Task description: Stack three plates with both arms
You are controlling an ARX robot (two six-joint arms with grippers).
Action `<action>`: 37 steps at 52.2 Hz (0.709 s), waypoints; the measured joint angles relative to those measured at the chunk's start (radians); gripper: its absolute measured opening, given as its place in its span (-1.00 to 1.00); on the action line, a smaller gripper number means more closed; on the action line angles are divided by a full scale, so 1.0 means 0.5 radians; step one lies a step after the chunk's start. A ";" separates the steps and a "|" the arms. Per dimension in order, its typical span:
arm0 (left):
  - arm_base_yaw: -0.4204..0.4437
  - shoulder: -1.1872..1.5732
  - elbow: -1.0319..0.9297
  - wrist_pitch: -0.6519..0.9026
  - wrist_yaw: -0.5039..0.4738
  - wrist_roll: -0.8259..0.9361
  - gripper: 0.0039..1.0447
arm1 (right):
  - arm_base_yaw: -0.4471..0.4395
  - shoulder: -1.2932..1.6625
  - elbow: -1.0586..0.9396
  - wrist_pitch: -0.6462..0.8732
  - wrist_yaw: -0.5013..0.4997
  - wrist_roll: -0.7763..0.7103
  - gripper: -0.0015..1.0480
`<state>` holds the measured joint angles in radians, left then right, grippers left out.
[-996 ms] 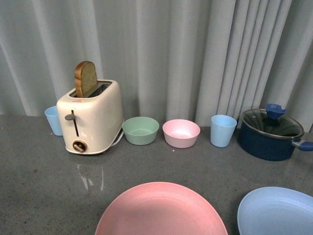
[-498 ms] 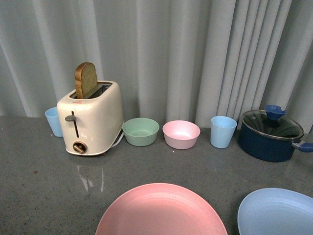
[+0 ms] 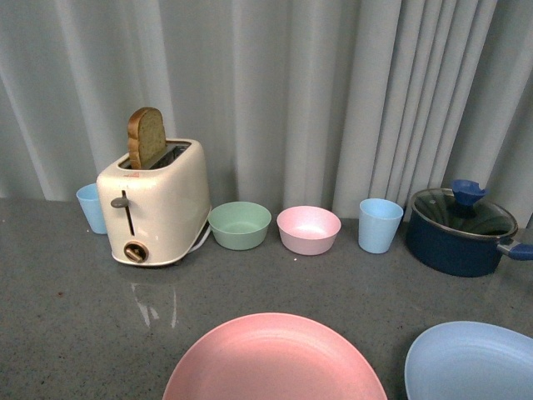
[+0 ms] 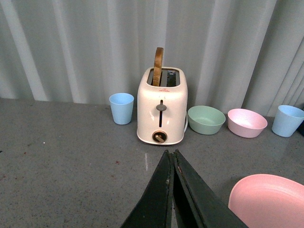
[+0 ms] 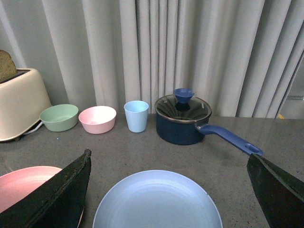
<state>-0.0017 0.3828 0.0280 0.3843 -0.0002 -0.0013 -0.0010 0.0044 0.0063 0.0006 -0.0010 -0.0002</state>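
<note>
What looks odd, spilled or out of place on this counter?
Nothing is spilled or broken. The one thing that catches the eye is the bread slice standing high out of the toaster. Only the pink plate and light blue plate show; no beige one is in view.

along the worktop's (image 3: 75, 292) back edge, before a grey curtain (image 3: 291, 92): a blue cup (image 3: 90, 207), a cream toaster (image 3: 158, 204) holding a toast slice (image 3: 146, 136), a green bowl (image 3: 240, 223), a pink bowl (image 3: 308, 228), another blue cup (image 3: 380, 223), a navy lidded pot (image 3: 458, 233).
</note>
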 joint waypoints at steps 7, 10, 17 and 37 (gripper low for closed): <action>0.000 -0.110 0.000 -0.104 0.000 0.000 -0.94 | 0.000 0.000 0.000 0.000 0.000 0.000 0.86; 0.000 -0.156 0.000 -0.150 0.000 0.000 -0.94 | 0.000 0.000 0.000 0.000 0.000 0.000 0.86; 0.000 -0.246 0.000 -0.240 0.000 0.000 -0.94 | 0.000 0.000 0.000 0.000 0.000 0.000 0.86; 0.000 -0.575 0.001 -0.629 0.000 0.000 -0.94 | 0.000 0.000 0.000 0.000 0.000 0.000 0.86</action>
<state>-0.0017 0.0952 0.0284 0.0700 -0.0002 -0.0013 -0.0010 0.0044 0.0063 0.0006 -0.0010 -0.0002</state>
